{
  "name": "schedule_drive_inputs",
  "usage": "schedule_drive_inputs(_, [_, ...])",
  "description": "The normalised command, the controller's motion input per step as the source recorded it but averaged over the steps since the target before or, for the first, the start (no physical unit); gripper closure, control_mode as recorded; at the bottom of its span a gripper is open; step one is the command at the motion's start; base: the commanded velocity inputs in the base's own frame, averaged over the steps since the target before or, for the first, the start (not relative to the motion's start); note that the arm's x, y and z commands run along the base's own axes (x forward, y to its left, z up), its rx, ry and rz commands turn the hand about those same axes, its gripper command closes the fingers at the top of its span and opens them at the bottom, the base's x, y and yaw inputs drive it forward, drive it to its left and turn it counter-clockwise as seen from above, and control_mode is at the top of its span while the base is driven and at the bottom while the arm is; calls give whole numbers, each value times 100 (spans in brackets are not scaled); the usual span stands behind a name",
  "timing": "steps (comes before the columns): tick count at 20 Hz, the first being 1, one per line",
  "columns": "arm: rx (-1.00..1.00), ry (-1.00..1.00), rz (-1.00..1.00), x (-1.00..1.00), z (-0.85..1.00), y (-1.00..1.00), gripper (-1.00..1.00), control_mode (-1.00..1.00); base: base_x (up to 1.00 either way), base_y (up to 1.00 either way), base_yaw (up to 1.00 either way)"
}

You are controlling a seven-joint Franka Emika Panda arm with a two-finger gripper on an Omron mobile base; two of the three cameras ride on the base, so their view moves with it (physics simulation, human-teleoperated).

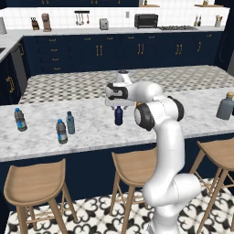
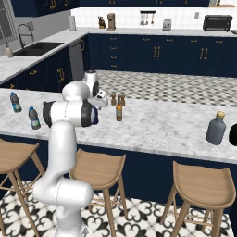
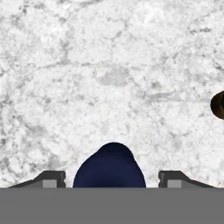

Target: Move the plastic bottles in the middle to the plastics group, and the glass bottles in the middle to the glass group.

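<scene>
A white marble counter is seen running across a kitchen with navy cabinets, patterned floor tiles and wooden stools along its near edge. A sink is set in the far left worktop; a toaster oven stands on the back worktop.

The navy bottle stands upright near the counter's middle, directly beneath the gripper. In the hand view the fingers are spread wide, one on each side of the bottle's top, with clear gaps; nothing is gripped.

Left of the navy bottle, the teal bottle stands just beside one labelled water bottle; the second water bottle is placed further left, well apart. The amber bottle stands on the navy bottle's right, with two short brown shakers behind it. The grey-blue bottle is located far right of the navy bottle.

In the right base view the navy bottle is hidden by the arm's elbow. In the left base view the amber bottle is masked by the arm. A dark round object is cut off at the hand view's right edge and cannot be identified.
</scene>
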Motion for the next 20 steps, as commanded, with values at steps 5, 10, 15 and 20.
schedule_drive_inputs(5, [0, 0, 0, -2, -4, 0, 100, -100, 0, 0, 0])
schedule_drive_inputs(10, [2, 0, 0, -34, 2, 0, 100, -100, 0, 0, 0])
schedule_drive_inputs(15, [8, 0, -1, -70, 15, 19, 100, -100, 0, 0, 0])
schedule_drive_inputs(20, [3, 0, -2, -67, 8, 55, 100, -100, 0, 0, 0])
